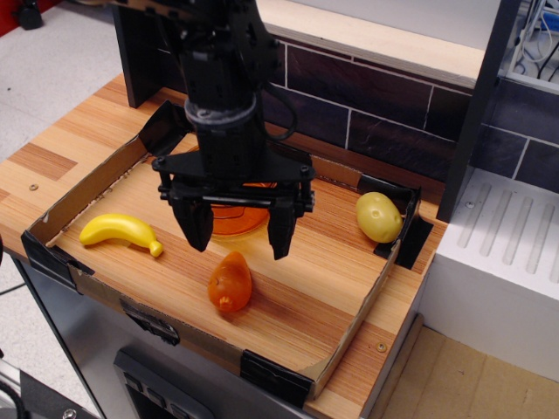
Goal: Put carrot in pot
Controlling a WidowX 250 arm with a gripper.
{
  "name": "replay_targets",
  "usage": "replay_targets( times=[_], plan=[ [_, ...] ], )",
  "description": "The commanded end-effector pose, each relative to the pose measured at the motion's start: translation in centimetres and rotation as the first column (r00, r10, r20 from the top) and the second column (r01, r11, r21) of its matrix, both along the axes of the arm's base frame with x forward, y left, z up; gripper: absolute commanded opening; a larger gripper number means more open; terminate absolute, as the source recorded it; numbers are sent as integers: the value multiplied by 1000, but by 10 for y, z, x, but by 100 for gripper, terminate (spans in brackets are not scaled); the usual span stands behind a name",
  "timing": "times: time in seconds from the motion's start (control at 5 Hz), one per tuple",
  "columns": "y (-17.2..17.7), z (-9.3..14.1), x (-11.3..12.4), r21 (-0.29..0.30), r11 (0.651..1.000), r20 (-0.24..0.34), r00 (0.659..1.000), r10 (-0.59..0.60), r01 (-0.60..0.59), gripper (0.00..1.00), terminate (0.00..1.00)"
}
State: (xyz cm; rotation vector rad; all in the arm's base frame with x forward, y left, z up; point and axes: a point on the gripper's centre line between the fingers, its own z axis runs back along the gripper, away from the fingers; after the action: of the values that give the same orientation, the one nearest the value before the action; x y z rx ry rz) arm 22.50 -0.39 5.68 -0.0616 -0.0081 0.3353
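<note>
Far left: yellow banana (120, 233) on the wooden tray (341, 262), well apart from the action. Centre: black gripper (238, 236) hanging with jaws spread wide, holding nothing, fingertips above the board. Directly below and just toward the bottom of the frame: carrot (231, 281), long axis roughly top-to-bottom, blunt end nearest the viewer. Behind the gripper, mostly hidden: orange pot (234, 218). Far right: yellow-green fruit (378, 216).

Dark brick wall (384, 105); wooden table (52, 148).

bare board around carrot (231, 281), banana (120, 232) well apart
</note>
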Motion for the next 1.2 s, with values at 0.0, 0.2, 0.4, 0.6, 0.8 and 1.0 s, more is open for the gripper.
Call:
replay_targets(
  times=[0.0,0.2,0.4,0.6,0.8,1.0],
  plan=[
    [5,-11,0,46,999,-12,1000,4,-3,100,0],
    [10,-27,0,88,996,-32,999,-2,5,100,0],
    [11,-37,1,100,995,-35,999,4,-1,100,0],
    [8,-42,0,93,996,-41,999,-1,5,100,0],
    [5,-40,-3,70,997,-34,999,-15,17,100,0],
    [3,-43,-7,80,997,-20,1000,-5,7,0,0]
  ],
)
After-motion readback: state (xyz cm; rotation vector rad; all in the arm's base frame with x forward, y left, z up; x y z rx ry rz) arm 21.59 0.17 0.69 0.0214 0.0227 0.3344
